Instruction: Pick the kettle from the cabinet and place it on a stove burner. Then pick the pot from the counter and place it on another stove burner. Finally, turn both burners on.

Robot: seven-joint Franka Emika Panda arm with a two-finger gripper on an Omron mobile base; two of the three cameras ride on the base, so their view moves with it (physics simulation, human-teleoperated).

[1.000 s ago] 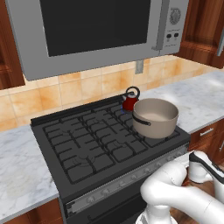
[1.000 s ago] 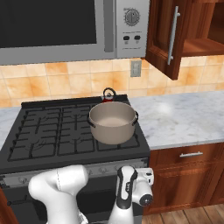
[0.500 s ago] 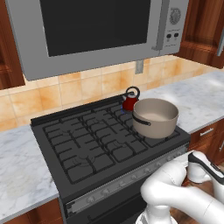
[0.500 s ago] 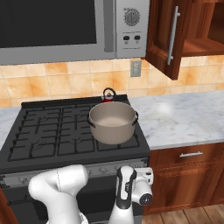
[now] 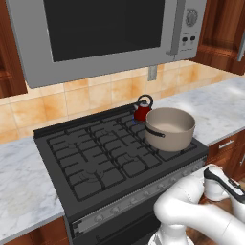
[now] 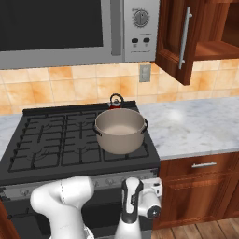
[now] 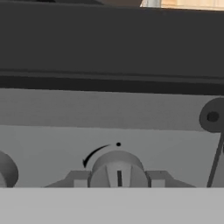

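Note:
The small dark-red kettle [image 5: 142, 111] [image 6: 116, 101] stands on the back right burner of the black cooktop [image 5: 95, 153]. Just in front of it, the wide taupe-grey pot [image 5: 170, 128] [image 6: 120, 130] rests on the front right burner. My gripper [image 7: 118, 179] [image 6: 151, 181] [image 5: 205, 168] is down at the right end of the grey knob strip [image 6: 70, 184]. In the hand view its fingers [image 7: 81, 178] sit against both sides of a round grey knob [image 7: 118, 166] with an upright slot. No flame shows at any burner.
The wall cabinet door [image 6: 173, 37] with its steel bar handle hangs open at upper right. A grey microwave [image 5: 110, 33] is above the stove. Marble counter [image 6: 196, 126] runs to the right over wooden drawers [image 6: 200, 186]; a further knob [image 7: 6, 170] lies left of the gripped one.

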